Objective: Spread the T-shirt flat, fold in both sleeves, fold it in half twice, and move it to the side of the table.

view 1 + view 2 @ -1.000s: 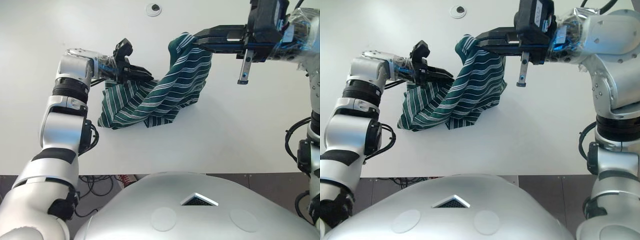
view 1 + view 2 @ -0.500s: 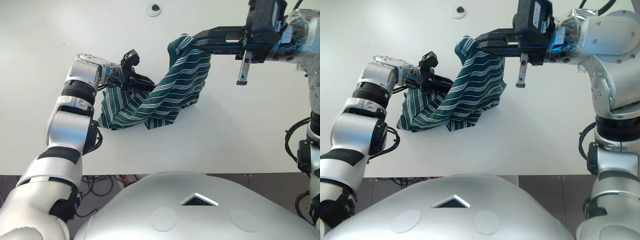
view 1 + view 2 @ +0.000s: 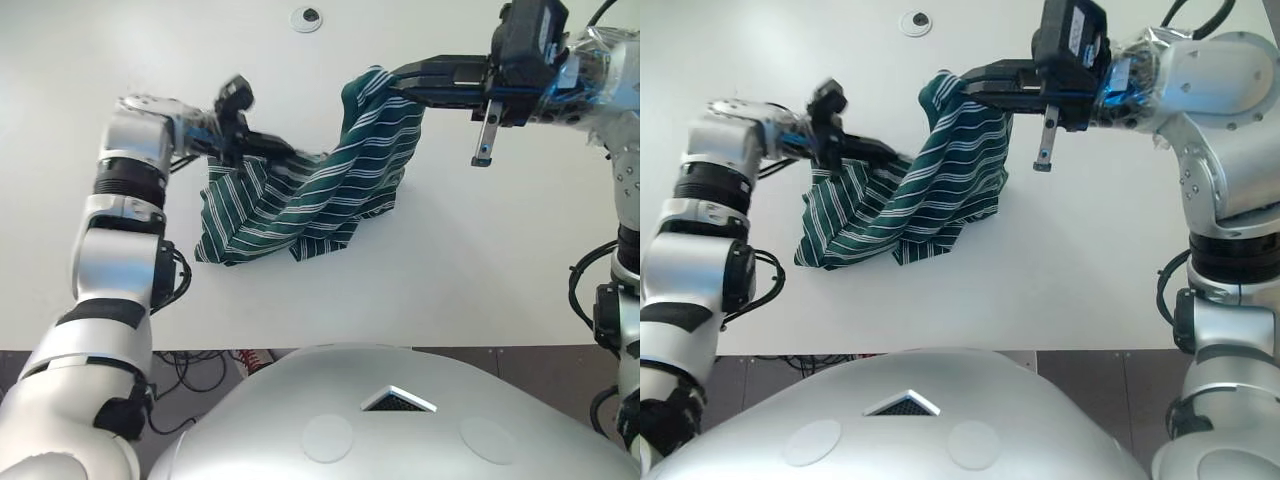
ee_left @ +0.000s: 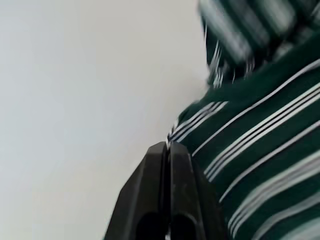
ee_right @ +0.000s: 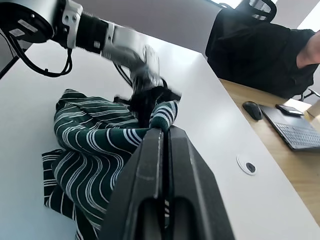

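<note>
The green T-shirt (image 3: 320, 195) with white stripes is bunched on the white table (image 3: 480, 250). One part is raised and the rest lies in a heap. My right gripper (image 3: 395, 80) is above the table at the back right, shut on the shirt's top fold (image 5: 165, 112). The cloth hangs down from that fold. My left gripper (image 3: 288, 153) is to the left of it and lower, shut on a striped edge (image 4: 192, 127) of the shirt. That edge is held a little above the heap.
A round cable grommet (image 3: 307, 18) is set in the table behind the shirt. Bare tabletop lies in front of the shirt and to its right. In the right wrist view a wooden desk beyond the table holds a mouse (image 5: 253, 110) and a laptop (image 5: 297, 132).
My left arm has stayed almost in place, and its gripper has closed on its edge of the shirt. The right gripper holds almost the same place.
</note>
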Robot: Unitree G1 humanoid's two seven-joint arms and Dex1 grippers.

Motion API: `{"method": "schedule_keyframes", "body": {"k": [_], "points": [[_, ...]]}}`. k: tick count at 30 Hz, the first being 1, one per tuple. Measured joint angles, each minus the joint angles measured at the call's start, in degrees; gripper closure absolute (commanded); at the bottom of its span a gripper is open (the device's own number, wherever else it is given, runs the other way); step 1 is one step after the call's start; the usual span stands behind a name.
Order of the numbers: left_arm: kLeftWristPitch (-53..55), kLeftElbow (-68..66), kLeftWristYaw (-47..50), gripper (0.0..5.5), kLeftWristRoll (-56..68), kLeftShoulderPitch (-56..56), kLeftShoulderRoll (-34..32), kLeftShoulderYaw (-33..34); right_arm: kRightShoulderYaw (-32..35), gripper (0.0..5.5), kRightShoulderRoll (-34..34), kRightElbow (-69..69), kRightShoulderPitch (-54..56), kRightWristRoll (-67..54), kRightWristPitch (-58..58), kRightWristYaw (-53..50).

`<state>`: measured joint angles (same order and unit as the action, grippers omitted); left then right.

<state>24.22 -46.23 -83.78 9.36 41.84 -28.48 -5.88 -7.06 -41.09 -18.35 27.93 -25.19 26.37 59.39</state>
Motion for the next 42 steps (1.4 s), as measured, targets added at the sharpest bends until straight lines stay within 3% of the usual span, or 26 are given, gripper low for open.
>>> {"method": "schedule_keyframes", "body": {"k": [6, 10, 20, 28, 33, 42], "points": [[2.79, 7.47, 2.25, 5.47, 4.3, 2.02, -7.32, 6.51, 1.05, 5.5, 0.12, 7.89, -0.41, 3.63, -2.22, -3.59], [1.44, 6.97, 7.39, 5.47, 4.94, 4.55, -7.88, 9.2, 2.48, 5.5, 2.86, 16.34, 2.98, 7.28, -4.45, -9.25], [-16.3, -15.44, 33.25, 5.47, -0.99, 22.02, -4.43, 11.69, 4.49, 5.5, 15.23, 53.74, 26.46, 16.36, -20.89, -22.56], [-23.48, -26.21, 46.84, 5.47, -6.05, 33.01, -0.5, 10.8, 6.31, 5.5, 18.34, 81.35, 43.36, 21.21, -35.28, -30.71], [-24.81, -28.11, 51.97, 5.47, -7.07, 38.28, -0.48, 11.88, 7.3, 5.5, 18.26, 88.24, 50.42, 23.32, -38.67, -34.09], [-25.91, -29.17, 51.82, 5.47, -8.18, 42.67, -1.54, 12.93, 9.72, 5.5, 18.2, 89.78, 54.35, 24.49, -43.64, -34.83]]}}
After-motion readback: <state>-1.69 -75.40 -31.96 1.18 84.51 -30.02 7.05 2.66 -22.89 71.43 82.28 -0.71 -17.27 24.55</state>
